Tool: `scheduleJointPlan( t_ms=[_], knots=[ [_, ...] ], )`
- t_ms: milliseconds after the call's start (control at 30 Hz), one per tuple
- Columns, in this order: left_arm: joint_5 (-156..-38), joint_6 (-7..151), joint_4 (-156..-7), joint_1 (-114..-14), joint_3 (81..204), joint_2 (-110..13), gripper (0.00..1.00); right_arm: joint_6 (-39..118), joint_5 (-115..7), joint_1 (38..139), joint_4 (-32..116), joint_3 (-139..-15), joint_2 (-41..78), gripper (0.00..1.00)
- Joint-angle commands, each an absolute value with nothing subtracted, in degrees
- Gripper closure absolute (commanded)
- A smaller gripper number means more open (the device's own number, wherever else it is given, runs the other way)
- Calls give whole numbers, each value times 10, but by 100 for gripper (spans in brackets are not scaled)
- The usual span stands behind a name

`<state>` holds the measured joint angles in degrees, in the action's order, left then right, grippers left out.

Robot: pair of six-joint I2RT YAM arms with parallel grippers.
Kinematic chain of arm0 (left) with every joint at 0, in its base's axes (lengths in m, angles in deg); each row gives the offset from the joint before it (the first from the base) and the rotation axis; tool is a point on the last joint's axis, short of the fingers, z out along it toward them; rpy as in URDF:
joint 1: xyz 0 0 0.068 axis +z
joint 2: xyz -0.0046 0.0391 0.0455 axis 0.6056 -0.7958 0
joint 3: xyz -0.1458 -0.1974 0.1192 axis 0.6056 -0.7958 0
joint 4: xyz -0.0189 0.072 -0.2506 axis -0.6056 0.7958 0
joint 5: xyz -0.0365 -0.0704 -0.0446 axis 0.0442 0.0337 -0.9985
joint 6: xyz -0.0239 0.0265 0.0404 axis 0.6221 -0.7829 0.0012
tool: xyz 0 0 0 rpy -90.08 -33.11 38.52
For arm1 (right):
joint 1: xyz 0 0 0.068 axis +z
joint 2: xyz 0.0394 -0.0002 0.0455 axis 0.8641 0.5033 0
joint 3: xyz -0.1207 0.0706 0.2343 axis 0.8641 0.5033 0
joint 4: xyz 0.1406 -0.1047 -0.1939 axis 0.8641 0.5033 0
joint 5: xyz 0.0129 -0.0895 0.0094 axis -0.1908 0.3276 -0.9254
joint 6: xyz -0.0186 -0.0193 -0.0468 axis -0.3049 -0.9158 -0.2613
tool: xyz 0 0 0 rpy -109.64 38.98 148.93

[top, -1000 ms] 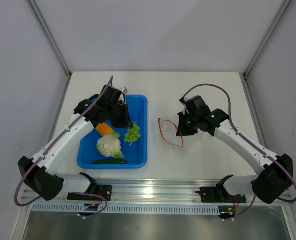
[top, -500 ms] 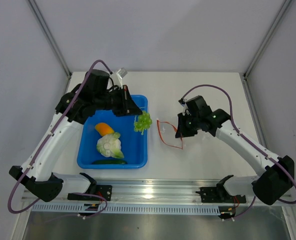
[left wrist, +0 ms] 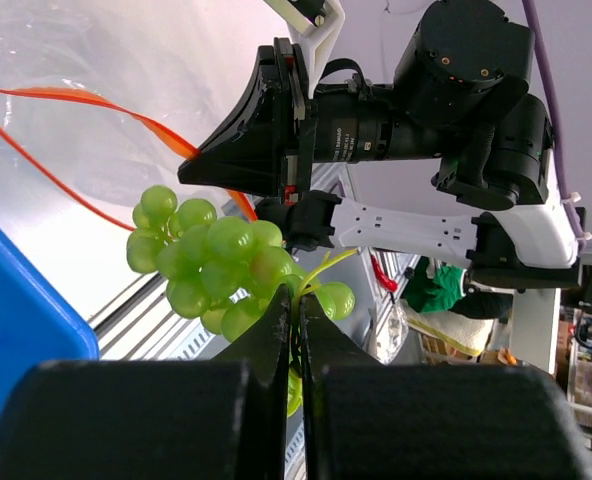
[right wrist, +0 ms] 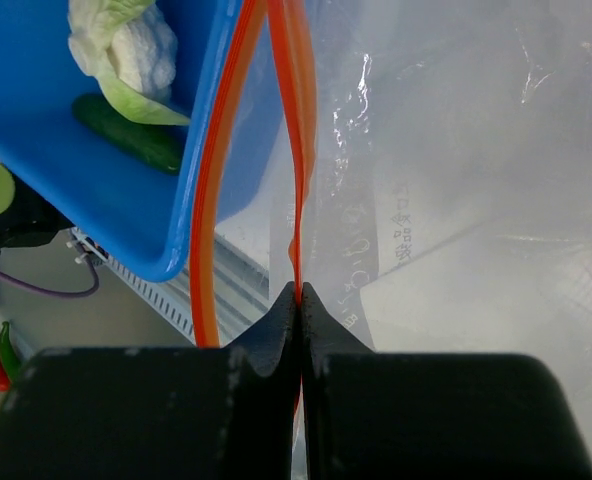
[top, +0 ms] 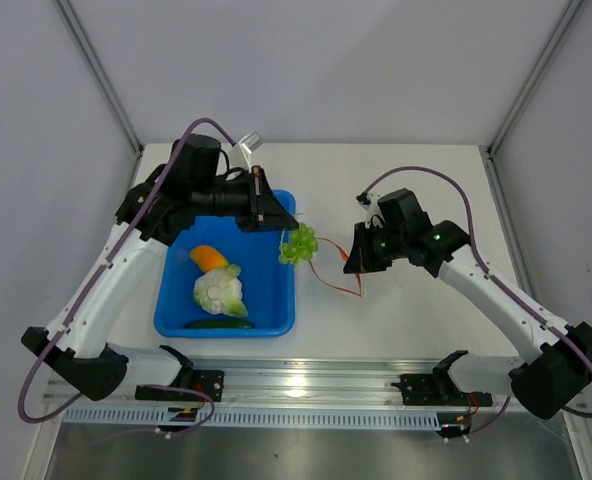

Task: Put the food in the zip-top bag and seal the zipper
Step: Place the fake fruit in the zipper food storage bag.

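- White table [top: 416, 310], grey walls.
- Left gripper [left wrist: 298, 305] clenched on the stem of a green plastic grape bunch [left wrist: 211, 262], which looks light and bumpy.
- Right gripper [right wrist: 298, 292] pinching orange-red zipper strip [right wrist: 302, 150] of clear bag [right wrist: 456, 180], probably floppy and slippery.

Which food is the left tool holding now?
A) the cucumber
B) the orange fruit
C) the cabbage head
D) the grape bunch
D: the left tool is shut on the stem of the grape bunch, which hangs at the right edge of the blue tray.
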<state>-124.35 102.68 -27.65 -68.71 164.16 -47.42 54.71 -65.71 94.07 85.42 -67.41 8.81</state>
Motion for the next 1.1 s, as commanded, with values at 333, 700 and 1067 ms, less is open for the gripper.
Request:
scheduleJointPlan(
  t_ms=[333,700,1067],
  knots=[
    [-1283,1080,-379,-725,1598,-494,99,553,-701,947,826,-707,42,100],
    [-1290,1103,-412,-737,1580,-524,99,548,-707,948,838,-707,17,100],
    [-1270,1133,-363,-738,1616,-578,99,536,-695,961,835,-690,0,100]
  ],
)
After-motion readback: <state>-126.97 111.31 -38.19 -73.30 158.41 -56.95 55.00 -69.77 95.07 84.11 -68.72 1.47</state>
